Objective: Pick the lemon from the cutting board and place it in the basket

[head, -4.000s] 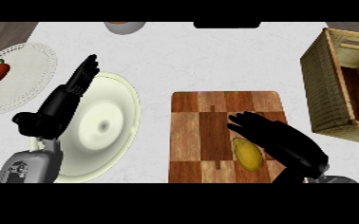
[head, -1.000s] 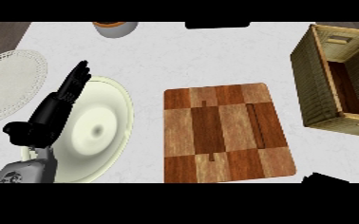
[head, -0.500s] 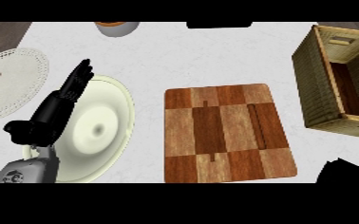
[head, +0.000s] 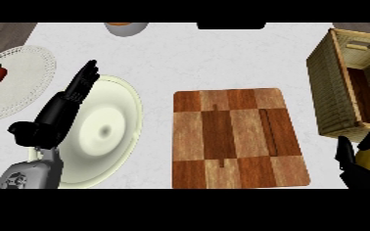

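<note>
Lemon (head: 363, 156): showing as a yellow sliver at the view's right edge, right hand (head: 348, 162) curling round it, just below the basket (head: 329, 95). Cutting board (head: 235, 138) lying bare to its left. Left hand (head: 61, 108) resting open, well apart.

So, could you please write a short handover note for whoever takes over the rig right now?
Left hand: open, fingers straight, resting over the cream plate at the view's left.
Right hand: only a sliver shows at the lower right edge, with a bit of yellow, seemingly the lemon, against it; grip cannot be told.
Cutting board: bare, so the pick looks done.
Basket: at the right edge; no lemon visible in it.
Left: carry the lemon over the basket and release it inside.
</note>
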Available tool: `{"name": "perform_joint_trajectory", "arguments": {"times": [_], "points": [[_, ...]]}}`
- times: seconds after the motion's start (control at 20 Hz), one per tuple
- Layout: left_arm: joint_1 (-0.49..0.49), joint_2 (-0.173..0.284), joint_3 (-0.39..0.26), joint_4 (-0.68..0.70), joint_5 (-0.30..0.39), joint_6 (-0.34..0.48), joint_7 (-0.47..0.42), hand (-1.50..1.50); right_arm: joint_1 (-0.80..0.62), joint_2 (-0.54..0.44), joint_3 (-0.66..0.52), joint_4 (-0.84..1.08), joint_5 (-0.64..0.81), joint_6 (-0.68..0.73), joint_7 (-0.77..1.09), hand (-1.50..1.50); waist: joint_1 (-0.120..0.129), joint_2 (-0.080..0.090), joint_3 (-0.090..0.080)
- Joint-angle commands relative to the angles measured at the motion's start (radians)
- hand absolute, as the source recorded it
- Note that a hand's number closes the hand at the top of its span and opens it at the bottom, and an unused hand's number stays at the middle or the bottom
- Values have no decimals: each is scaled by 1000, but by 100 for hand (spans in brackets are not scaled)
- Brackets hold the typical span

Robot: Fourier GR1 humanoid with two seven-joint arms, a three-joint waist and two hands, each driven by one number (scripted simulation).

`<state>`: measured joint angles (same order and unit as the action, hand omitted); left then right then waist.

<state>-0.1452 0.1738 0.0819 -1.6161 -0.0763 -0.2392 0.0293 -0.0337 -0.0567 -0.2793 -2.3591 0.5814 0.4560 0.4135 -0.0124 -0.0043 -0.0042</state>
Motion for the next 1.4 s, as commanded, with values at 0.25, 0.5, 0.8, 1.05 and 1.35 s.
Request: {"name": "perform_joint_trajectory", "arguments": {"times": [0.25,0.5,0.8,1.05,1.35], "points": [[-14,-8,-11,37,-23,6,-35,0,-549,-224,-296,163,-199,-12,361,150,11,3,2],[-24,-5,7,23,14,-12,-12,0,-622,-422,-416,429,-236,-30,277,150,17,5,4],[-45,-44,-36,30,-39,32,15,0,-639,-547,-413,689,-251,-45,153,150,17,6,4],[9,-3,-11,-45,4,-24,30,0,-516,-533,-397,782,-225,-105,-32,150,19,4,5],[16,-41,-50,-15,-46,11,1,0,-562,-571,-371,1027,-146,-292,-262,150,27,7,5]]}}
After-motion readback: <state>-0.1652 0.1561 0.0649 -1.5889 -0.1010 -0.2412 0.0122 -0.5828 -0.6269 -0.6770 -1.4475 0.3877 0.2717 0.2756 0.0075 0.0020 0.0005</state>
